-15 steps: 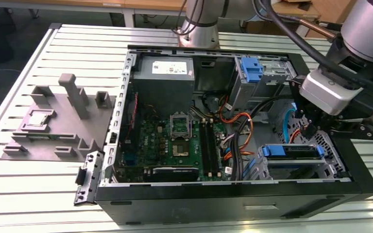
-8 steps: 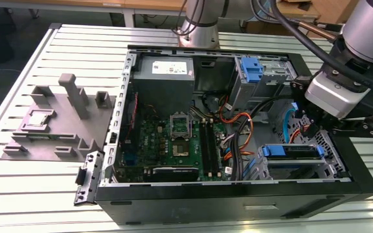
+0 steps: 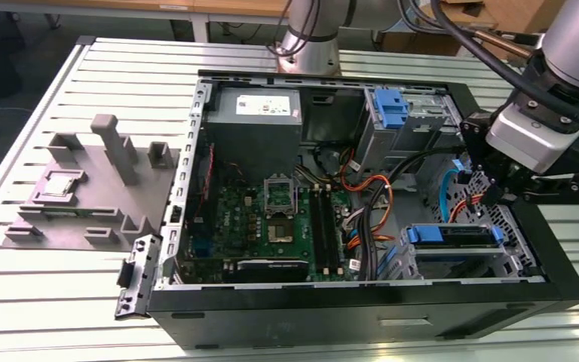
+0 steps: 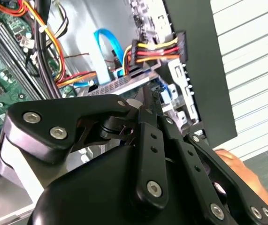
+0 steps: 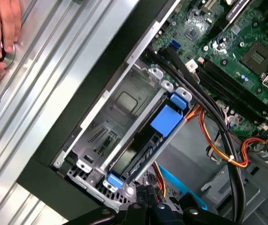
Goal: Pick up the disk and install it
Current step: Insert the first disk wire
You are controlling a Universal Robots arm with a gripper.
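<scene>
on a slatted metal table (image 3: 48, 286) we're hovering over the open pc case (image 3: 370, 302). the disk (image 3: 454, 236) is sitting in its bay. we're judging it stiff, fairly heavy, fragile; take its blue frame edges. gripper (image 3: 493, 179): it's shut.

slotted aluminium bench (image 3: 78, 302), workshop behind it.
pale ribbed profile surface runs across the exterior view. beyond its far edge: dark floor (image 3: 28, 45), a wooden-topped table (image 3: 199, 7) with white legs, cardboard boxes (image 3: 491, 15) toward the exterior view's right. light is even and diffuse.
</scene>
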